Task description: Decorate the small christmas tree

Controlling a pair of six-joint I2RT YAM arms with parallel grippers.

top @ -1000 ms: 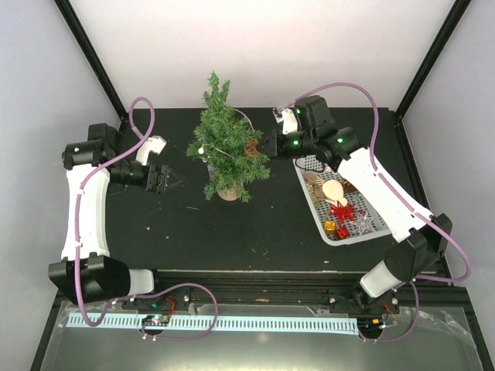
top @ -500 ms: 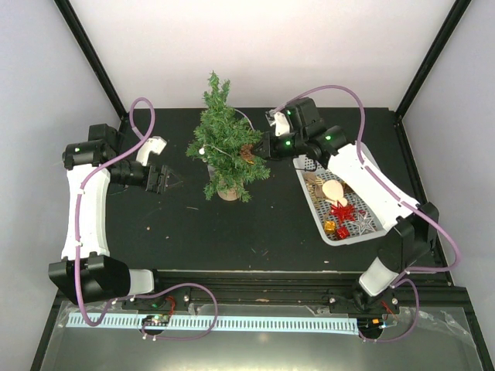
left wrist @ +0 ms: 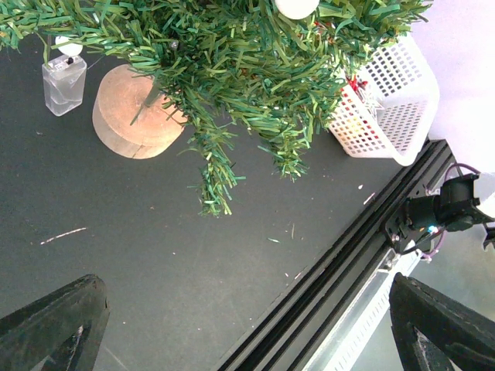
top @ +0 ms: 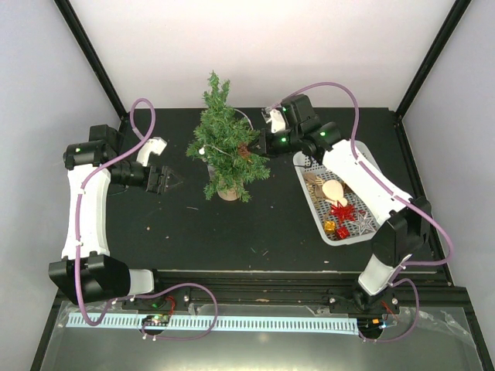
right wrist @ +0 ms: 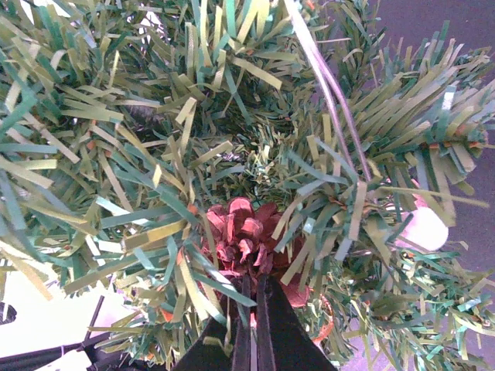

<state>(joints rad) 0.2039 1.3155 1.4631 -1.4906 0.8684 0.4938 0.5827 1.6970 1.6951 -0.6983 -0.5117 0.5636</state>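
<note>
The small christmas tree (top: 223, 147) stands upright on its round wooden stump (top: 228, 193) at the table's middle back; it also shows in the left wrist view (left wrist: 232, 54) and fills the right wrist view (right wrist: 155, 116). My right gripper (top: 255, 149) is pushed into the tree's right side, shut on a reddish-brown pine cone (right wrist: 249, 236) that sits among the branches (top: 246, 151). My left gripper (top: 172, 180) is open and empty, left of the tree, well above the table.
A white basket (top: 340, 197) right of the tree holds several ornaments, among them a red star (top: 342, 211) and a silver star (top: 362, 223). A small clear battery box (left wrist: 63, 83) lies beside the stump. White light bulbs hang on the tree.
My right gripper has moved left with the pine cone, from the tree's right edge into its branches. The left arm has not moved.
</note>
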